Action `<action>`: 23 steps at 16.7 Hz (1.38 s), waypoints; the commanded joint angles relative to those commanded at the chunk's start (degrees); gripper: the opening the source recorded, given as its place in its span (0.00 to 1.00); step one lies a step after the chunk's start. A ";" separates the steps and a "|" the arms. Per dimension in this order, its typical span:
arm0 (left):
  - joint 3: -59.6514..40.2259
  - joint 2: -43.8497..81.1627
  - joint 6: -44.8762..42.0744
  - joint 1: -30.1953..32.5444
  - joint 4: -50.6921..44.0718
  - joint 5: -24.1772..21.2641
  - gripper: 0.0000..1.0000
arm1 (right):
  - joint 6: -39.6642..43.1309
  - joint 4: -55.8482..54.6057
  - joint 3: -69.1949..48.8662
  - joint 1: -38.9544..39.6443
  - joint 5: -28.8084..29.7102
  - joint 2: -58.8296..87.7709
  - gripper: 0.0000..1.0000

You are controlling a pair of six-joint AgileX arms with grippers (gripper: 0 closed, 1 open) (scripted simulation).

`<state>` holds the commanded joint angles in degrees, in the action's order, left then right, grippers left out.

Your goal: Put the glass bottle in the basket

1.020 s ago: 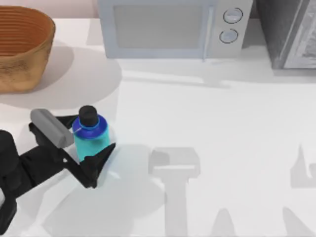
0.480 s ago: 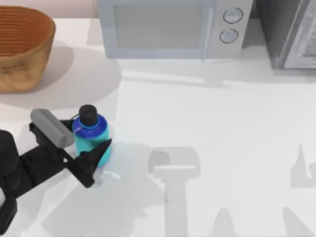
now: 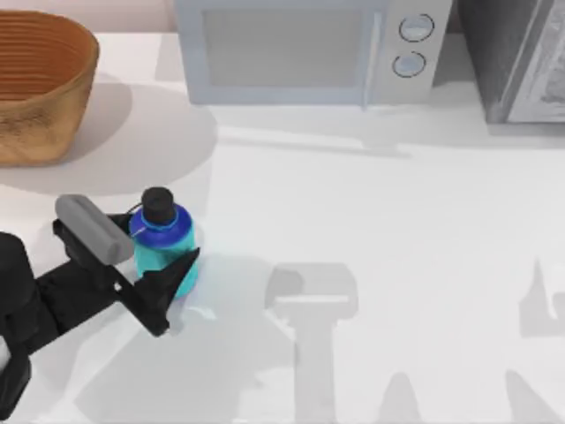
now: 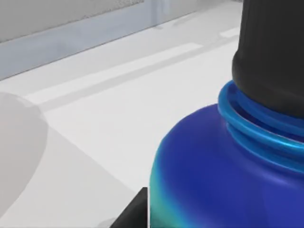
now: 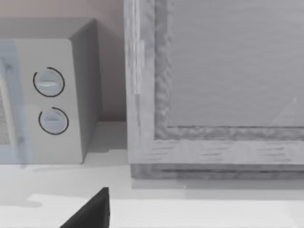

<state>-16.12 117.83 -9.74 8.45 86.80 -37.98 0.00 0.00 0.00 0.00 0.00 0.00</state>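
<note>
The glass bottle (image 3: 162,237) stands upright on the white table at the front left, with a turquoise body, dark blue shoulder and black cap. My left gripper (image 3: 161,246) reaches in from the left edge and is shut on the bottle's body, one black finger (image 3: 169,276) pressed against its near side. In the left wrist view the bottle (image 4: 223,175) is very close, its blue shoulder and black cap towering in front. The wicker basket (image 3: 40,97) sits at the far left corner, well behind the bottle. My right gripper (image 5: 90,213) is parked facing the microwave and cabinet.
A pale microwave (image 3: 305,49) stands along the back edge, and a grey cabinet (image 3: 521,62) is at the back right. Open white tabletop (image 3: 380,221) lies between the bottle and these. Bare table also separates bottle and basket.
The left gripper's fingers have drawn together onto the bottle's body since a second ago. The bottle stays in the same spot.
</note>
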 joint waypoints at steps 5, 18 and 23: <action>0.07 -0.05 -0.07 -0.02 -0.01 -0.02 0.00 | 0.00 0.00 0.00 0.00 0.00 0.00 1.00; -41.15 -6.37 -4.60 -8.44 -35.32 -15.34 0.00 | 0.00 0.00 0.00 0.00 0.00 0.00 1.00; -65.25 -5.86 -7.87 -19.31 -60.72 -22.91 0.00 | 0.00 0.00 0.00 0.00 0.00 0.00 1.00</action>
<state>-81.37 111.97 -17.60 -10.86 26.08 -60.89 0.00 0.00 0.00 0.00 0.00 0.00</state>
